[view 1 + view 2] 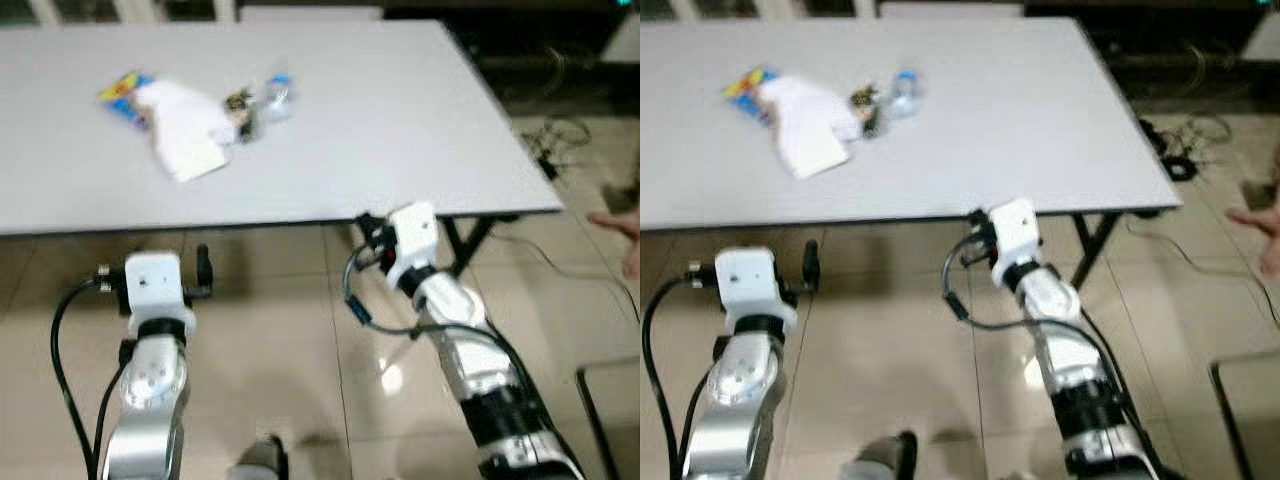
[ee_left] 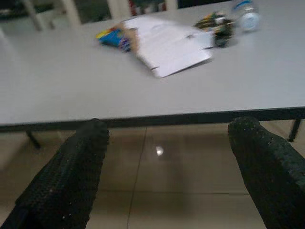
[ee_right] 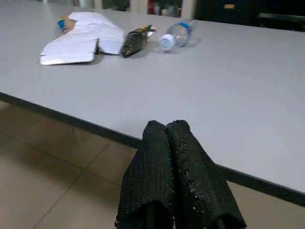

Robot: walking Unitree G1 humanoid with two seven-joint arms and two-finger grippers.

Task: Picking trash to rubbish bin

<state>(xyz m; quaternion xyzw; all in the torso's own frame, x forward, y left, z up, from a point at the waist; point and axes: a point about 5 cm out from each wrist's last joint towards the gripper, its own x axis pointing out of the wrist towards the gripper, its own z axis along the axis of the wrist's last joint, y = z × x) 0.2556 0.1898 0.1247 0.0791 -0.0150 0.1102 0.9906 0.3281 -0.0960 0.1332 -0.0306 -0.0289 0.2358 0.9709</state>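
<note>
Facing a grey table point(image 1: 400, 130) from just short of its near edge, over a glossy tiled floor point(image 1: 270, 360). Trash bunched on the tabletop toward 11 o'clock, well apart from both arms: a flattened white carton point(image 1: 185, 125) in the middle of the heap, a colourful wrapper point(image 1: 122, 88) poking out from under its far end at 10 o'clock, a dark crumpled packet point(image 3: 136, 40) touching its other side, and just beyond that a clear plastic bottle point(image 3: 176, 36) lying on its side with a blue label. Left gripper point(image 2: 171, 167) held below the table's near edge at 7 o'clock, released, its two black fingers point(image 2: 71, 176) spread wide with bare floor between them. Right gripper point(image 3: 177, 176) raised to the same edge at about 5 o'clock, clenched on nothing, fingers pressed together with the tips just at the table's rim. Cables point(image 1: 560, 140) coiled on the floor past the table's corner at 2 o'clock. A person's hand point(image 1: 622, 235) at the frame's edge near 3 o'clock.
</note>
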